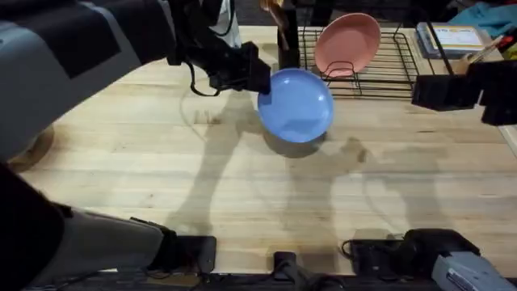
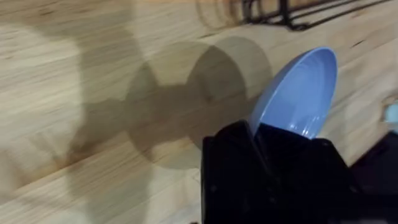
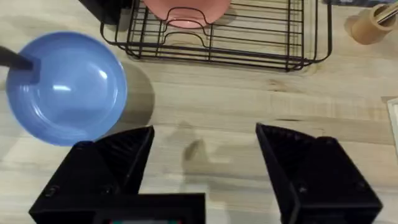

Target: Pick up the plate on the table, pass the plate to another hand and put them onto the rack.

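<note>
The plate (image 1: 297, 105) is off the surface (image 1: 242, 186), held in the air in front of the rack (image 1: 380, 65), with its shadow cast on the wood beneath it. It is tilted, its glossy hollow face turned toward the right arm's camera.

The left pincer (image 1: 257, 79) is clamped on the plate's rim at the edge nearer the left arm. In the left wrist view the black fingers (image 2: 249, 149) close over the lower rim of the plate (image 2: 298, 93), which stands steeply on edge above them.

The right pincer (image 3: 205, 155) hangs spread wide with nothing between its fingers. It is high over bare wood, well apart from the plate (image 3: 65, 87) and near the front of the rack (image 3: 217, 37). In the overhead view this pincer (image 1: 444, 89) sits at the right end of the rack.

A pink plate (image 1: 347, 42) stands upright in a slot at the rack's left part. A cardboard tube (image 3: 373, 22) stands on the surface beside the rack's right end.
</note>
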